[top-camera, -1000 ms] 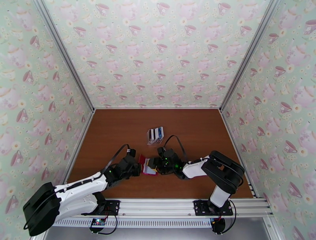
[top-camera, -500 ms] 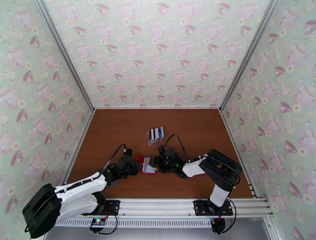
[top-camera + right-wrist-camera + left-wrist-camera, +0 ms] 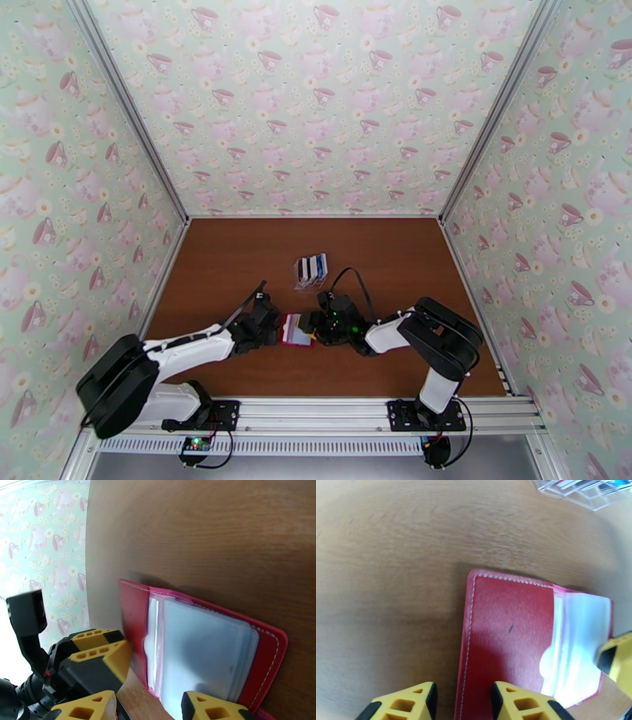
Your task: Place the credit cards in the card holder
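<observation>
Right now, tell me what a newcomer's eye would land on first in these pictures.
The red card holder draws the eye first: it lies open in the middle of the brown table, clear pockets facing up, with the left claw and the right claw at its two ends. Just behind it a clear rack holds the credit cards upright. Teacup wallpaper covers every wall.

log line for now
red leather-like fold-over card holder: open flat | left gripper: open, at edge | right gripper: open, over pockets | thin cards: in clear rack
</observation>
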